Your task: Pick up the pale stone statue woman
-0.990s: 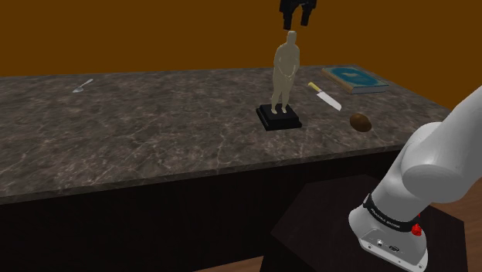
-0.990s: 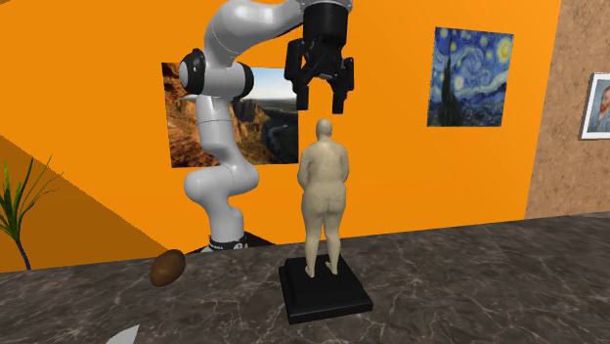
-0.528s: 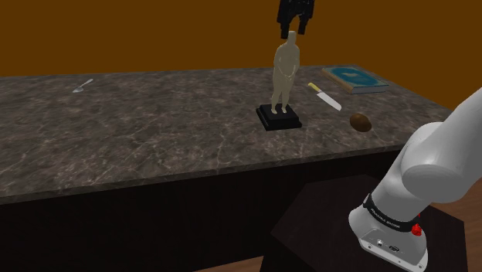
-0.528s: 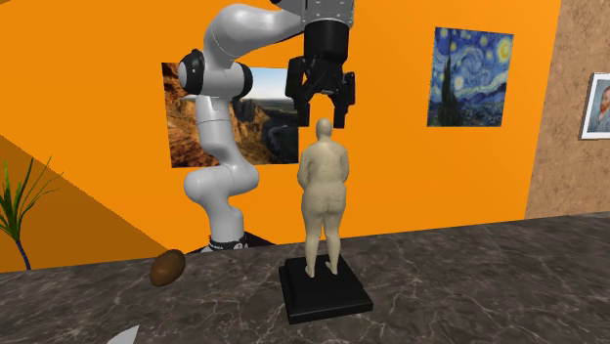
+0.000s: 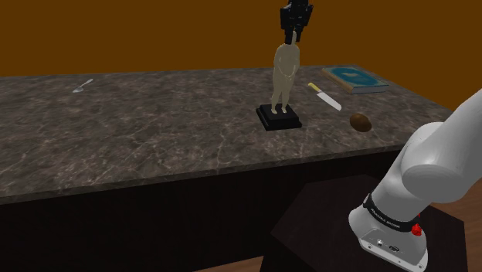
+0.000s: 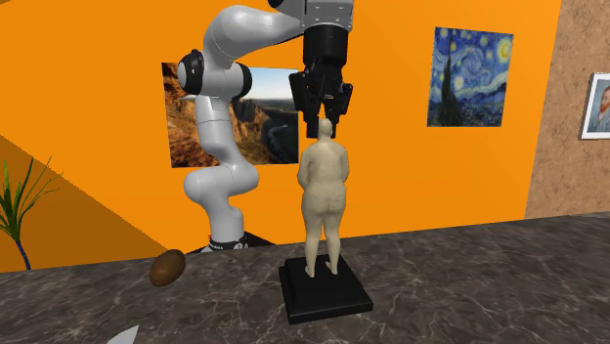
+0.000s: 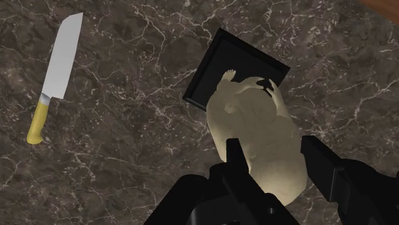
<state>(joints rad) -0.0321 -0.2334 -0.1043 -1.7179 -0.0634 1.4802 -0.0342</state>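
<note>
The pale statue of a woman [image 5: 283,77] [image 6: 323,195] stands upright on its black square base [image 5: 278,117] [image 6: 325,291] on the dark marble counter [image 5: 154,131]. My black gripper [image 5: 292,39] [image 6: 326,122] comes straight down from above and is shut on the statue's head. In the wrist view the statue [image 7: 256,121] sits between my two fingers [image 7: 233,156], which press against its upper part, with the gripper [image 7: 275,160] over the base [image 7: 220,64].
A yellow-handled knife [image 5: 324,96] [image 7: 54,70] and a blue book [image 5: 355,77] lie beyond the statue toward the shoulder view's right. A brown oval object [image 5: 361,122] [image 6: 168,267] rests near the counter's front edge. A small utensil [image 5: 83,84] lies far left.
The gripper has come down from above the statue onto its head, and its fingers have drawn together from wide open until they clasp the head. The statue has not moved.
</note>
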